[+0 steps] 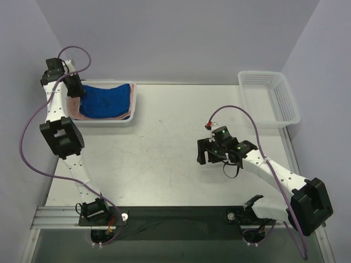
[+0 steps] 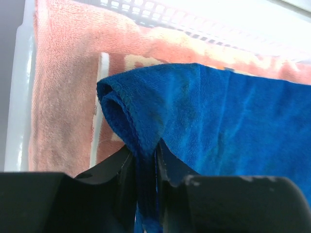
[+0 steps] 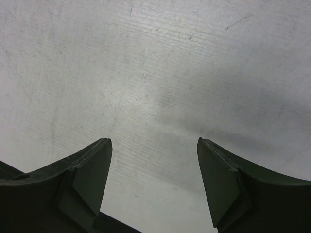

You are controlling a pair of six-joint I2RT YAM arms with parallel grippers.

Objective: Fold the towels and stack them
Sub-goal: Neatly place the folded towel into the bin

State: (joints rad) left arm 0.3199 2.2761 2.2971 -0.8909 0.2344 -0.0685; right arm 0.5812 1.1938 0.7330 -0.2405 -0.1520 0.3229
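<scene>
left gripper seemingly pinching blue towel; right gripper agape over table

Counting now! One table. Two white mesh baskets: left basket at the table's far-left corner, right basket at its far-right corner. Two towels for certain, blue towel over pink towel, both at that far-left corner; paler patch between them, third towel or not, hard to call. Two arms, left arm and right arm, bases along the table's near edge. Two grippers, left gripper and right gripper.
</scene>
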